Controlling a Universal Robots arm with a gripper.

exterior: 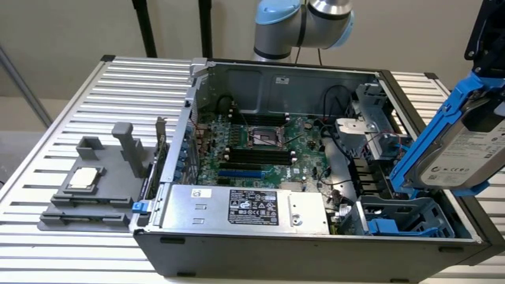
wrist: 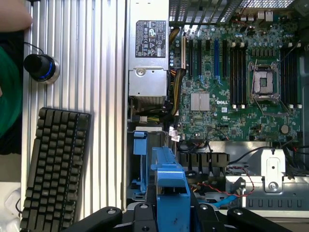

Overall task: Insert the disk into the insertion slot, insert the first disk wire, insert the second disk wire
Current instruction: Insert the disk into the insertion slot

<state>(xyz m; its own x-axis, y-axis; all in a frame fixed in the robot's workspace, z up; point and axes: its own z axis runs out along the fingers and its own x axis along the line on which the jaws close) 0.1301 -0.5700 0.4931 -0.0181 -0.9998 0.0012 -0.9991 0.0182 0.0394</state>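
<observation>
The disk (exterior: 464, 151), a silver-grey drive with a white label in a bright blue carrier, hangs tilted in the air over the exterior view's right edge of the open computer case. My gripper (exterior: 483, 71) is shut on its upper end, mostly hidden behind the carrier. The insertion slot (exterior: 404, 216), a grey-blue ribbed cage with blue clips, sits in the near corner of the case just below the disk's lower end, apart from it. In the wrist view the blue carrier (wrist: 168, 178) runs out from between my black fingers (wrist: 145, 215), next to the slot (wrist: 140, 164).
The silver power supply box (exterior: 245, 207) fills the case's near side, with the motherboard (exterior: 261, 148) behind it. A bare metal bracket cage (exterior: 371, 112) stands beyond the slot. A grey fixture (exterior: 94, 183) lies on the slatted table. A keyboard (wrist: 53, 164), a knob (wrist: 41, 67) and a person's green sleeve (wrist: 7, 92) are nearby.
</observation>
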